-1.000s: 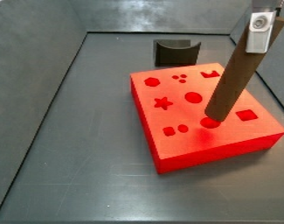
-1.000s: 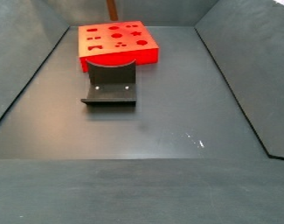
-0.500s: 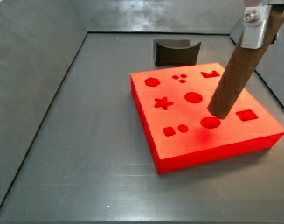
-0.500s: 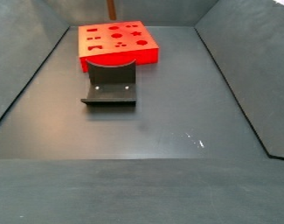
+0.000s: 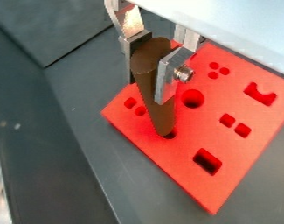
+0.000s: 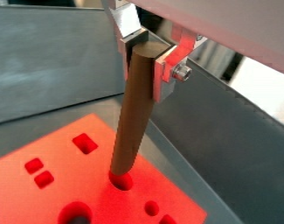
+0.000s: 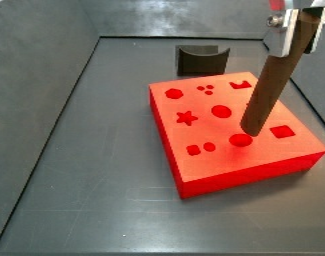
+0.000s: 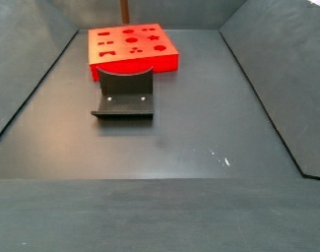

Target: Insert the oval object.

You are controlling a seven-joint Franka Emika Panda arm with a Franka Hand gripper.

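The oval object [image 7: 269,90] is a long brown rod, tilted a little. My gripper [image 7: 296,35] is shut on its upper end, at the right above the red block [image 7: 205,168]. Both wrist views show the silver fingers [image 5: 171,74] clamping the rod [image 5: 158,101] from two sides. Its lower end meets the block's top at a round hole [image 7: 241,141]. How deep it sits, I cannot tell. In a side view the red block [image 8: 133,63] lies far back.
A dark fixture [image 7: 198,58] with a curved top stands behind the red block, and in a side view the fixture [image 8: 123,94] is in front of it. Grey walls [image 7: 45,60] enclose the dark floor [image 8: 162,167]. The block's top has several shaped holes.
The gripper has turned almost in place with the rod. The rod's tilt and the place of its lower end on the block's top have hardly changed.
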